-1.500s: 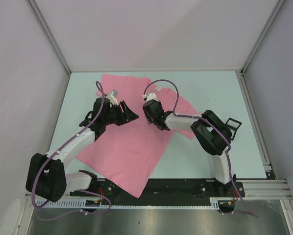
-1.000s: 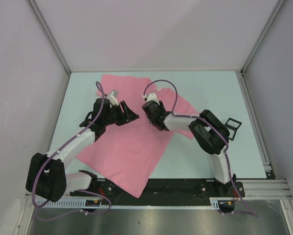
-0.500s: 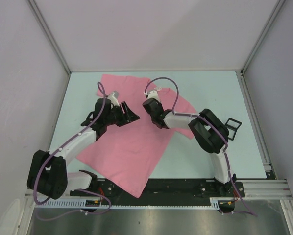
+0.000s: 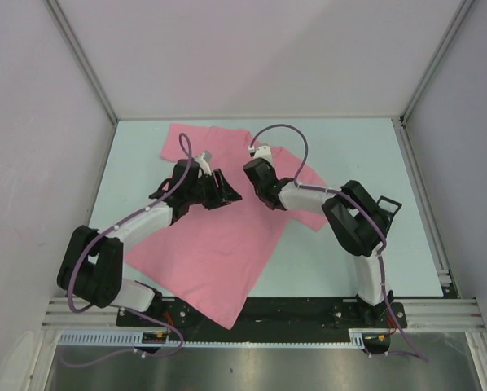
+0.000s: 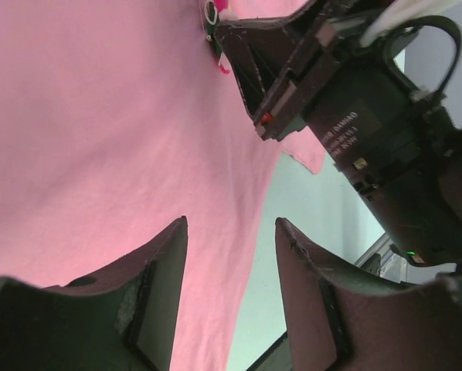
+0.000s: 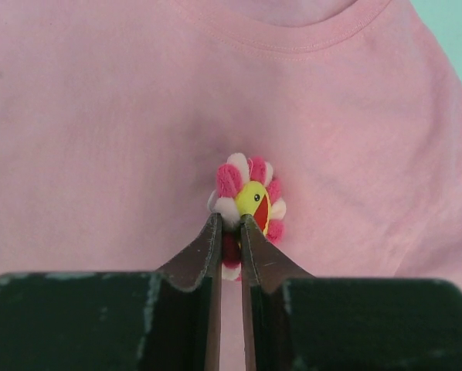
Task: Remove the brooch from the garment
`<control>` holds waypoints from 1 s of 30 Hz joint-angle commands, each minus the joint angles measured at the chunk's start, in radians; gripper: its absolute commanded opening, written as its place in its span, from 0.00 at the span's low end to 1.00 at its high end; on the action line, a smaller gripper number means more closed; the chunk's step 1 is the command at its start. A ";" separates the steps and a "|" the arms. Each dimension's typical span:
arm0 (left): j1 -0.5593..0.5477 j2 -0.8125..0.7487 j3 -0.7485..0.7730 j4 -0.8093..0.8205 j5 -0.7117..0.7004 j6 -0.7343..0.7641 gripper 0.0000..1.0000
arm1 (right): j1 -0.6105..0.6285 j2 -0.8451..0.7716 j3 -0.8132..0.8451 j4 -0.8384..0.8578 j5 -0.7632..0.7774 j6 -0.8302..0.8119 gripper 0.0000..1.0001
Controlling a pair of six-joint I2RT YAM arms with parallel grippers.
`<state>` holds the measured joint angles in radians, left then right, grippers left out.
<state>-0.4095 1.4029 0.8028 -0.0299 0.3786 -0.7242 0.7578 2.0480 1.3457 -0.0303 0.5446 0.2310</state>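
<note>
Pink brooch (image 6: 246, 202) on the garment (image 6: 100, 116), nipped between right fingers (image 6: 205, 251); left fingers (image 5: 163, 270) spread apart.

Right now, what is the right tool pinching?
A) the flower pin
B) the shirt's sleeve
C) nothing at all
A: the right tool has its tips closed on the lower petals of the flower pin, which sits on the pink shirt.

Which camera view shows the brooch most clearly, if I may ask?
Right wrist: the brooch is centred and sharp. Left wrist catches only a sliver at its top edge; top external shows none.
</note>
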 commanded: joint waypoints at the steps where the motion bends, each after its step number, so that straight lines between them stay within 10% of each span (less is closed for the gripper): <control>1: -0.011 0.062 0.061 0.059 0.040 -0.030 0.53 | -0.029 -0.063 -0.063 -0.002 -0.097 0.079 0.07; 30: -0.069 0.349 0.311 0.042 0.077 -0.055 0.42 | -0.179 -0.210 -0.338 0.224 -0.422 0.185 0.02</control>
<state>-0.4747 1.7210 1.0363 0.0368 0.4267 -0.7856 0.5926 1.8576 1.0412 0.2161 0.1577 0.3931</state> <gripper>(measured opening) 0.455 0.110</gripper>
